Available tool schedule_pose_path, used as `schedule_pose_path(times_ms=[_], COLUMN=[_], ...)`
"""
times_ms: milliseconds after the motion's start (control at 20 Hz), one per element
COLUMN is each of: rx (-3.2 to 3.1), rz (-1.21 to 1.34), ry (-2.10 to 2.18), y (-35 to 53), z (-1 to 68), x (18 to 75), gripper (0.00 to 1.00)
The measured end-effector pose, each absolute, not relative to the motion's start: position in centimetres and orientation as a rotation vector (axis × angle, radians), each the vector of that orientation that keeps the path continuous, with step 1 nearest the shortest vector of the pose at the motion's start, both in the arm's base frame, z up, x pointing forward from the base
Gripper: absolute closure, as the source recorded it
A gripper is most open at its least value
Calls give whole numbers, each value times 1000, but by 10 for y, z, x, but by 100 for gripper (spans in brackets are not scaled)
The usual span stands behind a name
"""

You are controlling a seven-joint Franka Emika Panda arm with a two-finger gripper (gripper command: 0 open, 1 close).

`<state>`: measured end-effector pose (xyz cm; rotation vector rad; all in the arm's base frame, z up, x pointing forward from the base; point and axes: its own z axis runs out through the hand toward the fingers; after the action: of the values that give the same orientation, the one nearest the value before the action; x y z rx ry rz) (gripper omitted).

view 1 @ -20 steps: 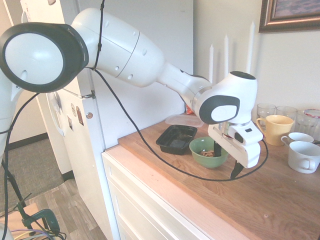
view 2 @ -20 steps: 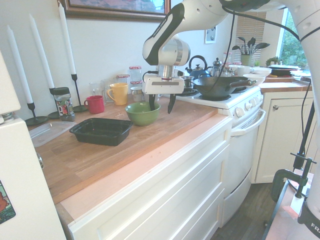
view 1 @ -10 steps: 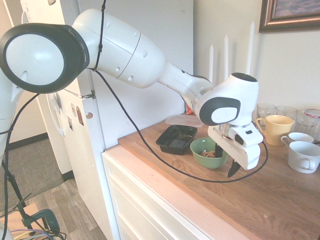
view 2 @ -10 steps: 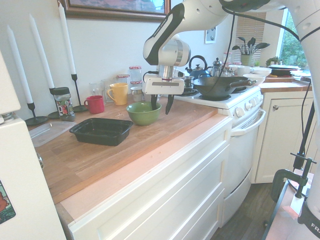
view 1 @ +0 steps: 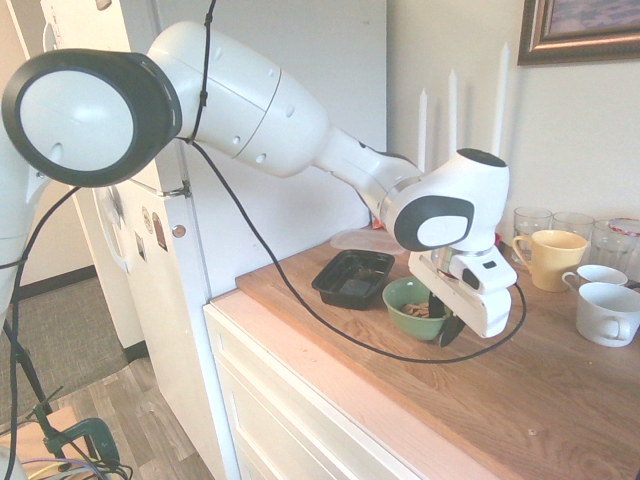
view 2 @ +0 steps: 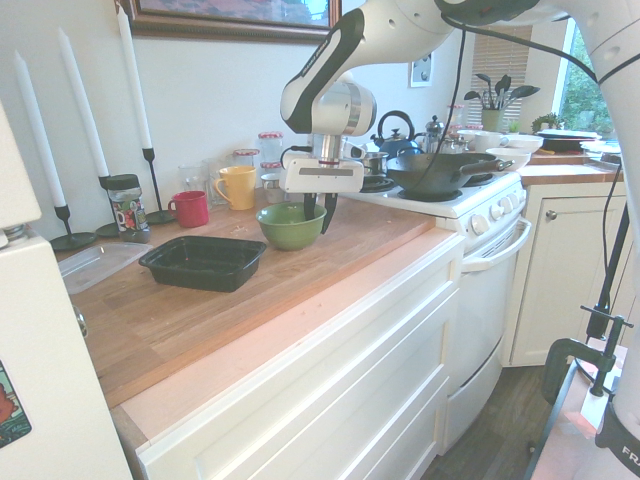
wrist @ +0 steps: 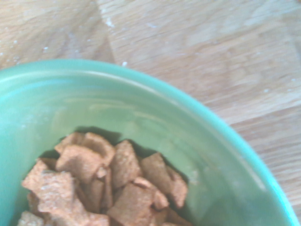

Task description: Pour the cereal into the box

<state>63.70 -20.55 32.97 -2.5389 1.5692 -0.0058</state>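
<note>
The cereal [wrist: 108, 183] is a small heap of tan pieces at the bottom of a green bowl [view 2: 285, 228] that stands on the wooden counter; the heap also shows in the first exterior view, cereal [view 1: 420, 310] in the bowl [view 1: 403, 298]. The box [view 2: 203, 262], a shallow black tray, sits empty next to the bowl, away from the stove; box [view 1: 352, 277]. My gripper [view 2: 317, 213] points down over the bowl's stove-side rim. One finger is inside and one outside, the jaws narrowed with a small gap left; gripper [view 1: 443, 318].
A yellow mug [view 2: 237, 186], a red mug [view 2: 190, 208], glasses and jars stand along the wall behind the bowl. White cups [view 1: 608, 312] sit further along the counter. A clear container [view 2: 100, 265] and tall candles are beyond the box. A stove with a pan [view 2: 440, 170] adjoins the counter.
The fingers have drawn together from wide open to a narrow gap around the bowl's rim. The hand has shifted slightly toward the box and a little lower.
</note>
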Motion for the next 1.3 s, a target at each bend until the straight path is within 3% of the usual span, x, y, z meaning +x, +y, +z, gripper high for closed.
schedule_pose_path(times_ms=[450, 950, 1300], rx=[-2539, -2544, -2688], rz=[-19, -125, -230], ry=[1555, 1519, 1490], y=[-204, -191, -115], z=[344, 416, 468], x=[642, 637, 642], gripper=[100, 100, 100])
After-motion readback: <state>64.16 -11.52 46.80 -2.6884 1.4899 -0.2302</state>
